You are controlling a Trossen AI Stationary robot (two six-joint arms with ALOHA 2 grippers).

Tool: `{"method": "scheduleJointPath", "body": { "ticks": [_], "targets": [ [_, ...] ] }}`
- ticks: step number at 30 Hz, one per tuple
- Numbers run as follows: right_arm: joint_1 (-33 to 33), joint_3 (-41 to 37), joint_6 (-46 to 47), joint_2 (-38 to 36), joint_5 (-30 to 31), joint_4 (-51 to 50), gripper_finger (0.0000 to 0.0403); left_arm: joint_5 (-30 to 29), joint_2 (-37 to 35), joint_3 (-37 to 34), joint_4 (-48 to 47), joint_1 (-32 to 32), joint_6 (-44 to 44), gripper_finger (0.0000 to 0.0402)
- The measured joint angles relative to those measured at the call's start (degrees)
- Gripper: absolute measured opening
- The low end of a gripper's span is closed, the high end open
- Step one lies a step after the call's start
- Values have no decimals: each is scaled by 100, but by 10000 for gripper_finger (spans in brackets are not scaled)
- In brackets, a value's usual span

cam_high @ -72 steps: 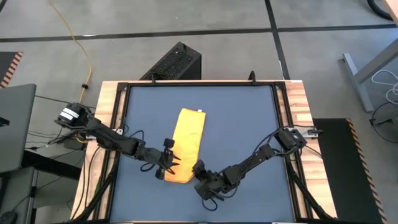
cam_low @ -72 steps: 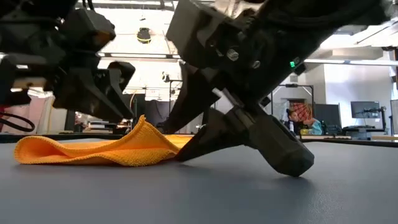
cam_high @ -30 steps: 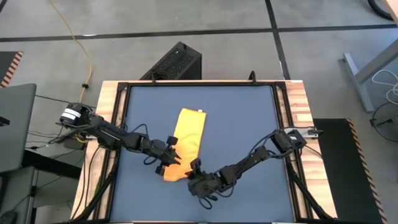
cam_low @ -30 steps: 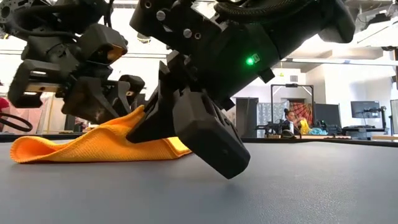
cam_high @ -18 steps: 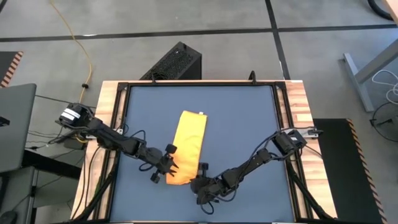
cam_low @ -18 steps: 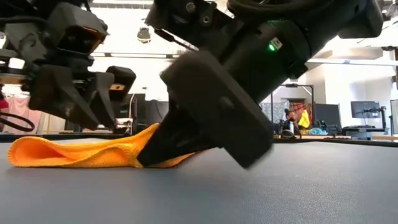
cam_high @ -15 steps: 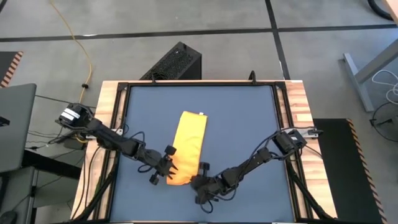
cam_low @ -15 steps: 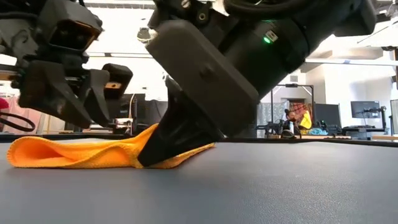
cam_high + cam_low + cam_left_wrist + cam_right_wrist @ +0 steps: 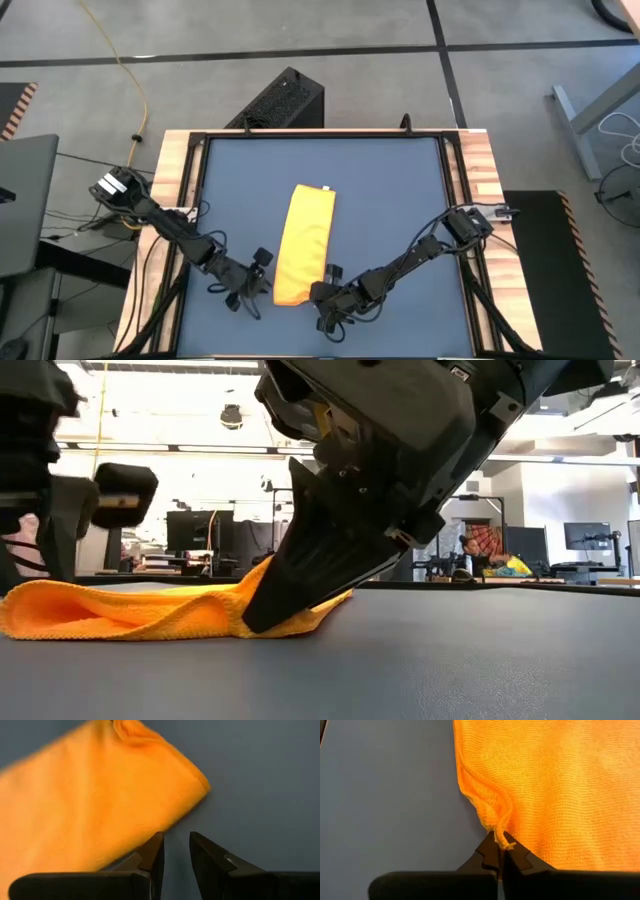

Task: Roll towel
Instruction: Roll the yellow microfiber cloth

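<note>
Bright yellow soft cloth towel (image 9: 301, 244) lies folded into a long strip near the middle of the dark blue table mat (image 9: 400, 190), white tag at its far end; near end sits between the two grippers. Right gripper (image 9: 500, 851) pressed together, pinching a puckered bit of the towel's near corner hem; left gripper (image 9: 176, 851) just beside the opposite near corner, fingers slightly spread with bare mat between them, holding nothing. Step in hand, as I judge: securing the near edge to start the roll; only one corner is caught. Next move likely calls for the left gripper to take its corner, then both to lift and turn the edge over.
</note>
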Motion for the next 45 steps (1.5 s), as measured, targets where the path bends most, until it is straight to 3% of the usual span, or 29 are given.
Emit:
{"method": "scheduleJointPath", "body": {
  "ticks": [5, 10, 19, 27, 35, 43, 45],
  "targets": [
    [-41, 0, 212, -2, -41, -7, 22, -704, 2, 0, 222, -349, 737, 91],
    [-41, 0, 227, -2, -34, -11, 22, -546, 106, 0, 451, -593, 963, 117],
    [-67, 0, 227, -4, -32, -14, 22, -1325, 1097, 15, 1810, -666, 992, 177],
    [-74, 0, 227, -13, -30, -105, 22, -982, 1333, 294, 1679, -745, 1029, 184],
    [-76, 0, 227, -13, -80, -119, 22, -950, 1333, 315, 1578, -660, 953, 133],
    [-79, 2, 184, -16, -246, -139, 28, -925, 1335, 315, 1464, -525, 645, 16],
    [-87, 7, 176, -28, -389, -171, 37, -929, 1335, 315, 1471, -506, 460, 7]
  ]
}}
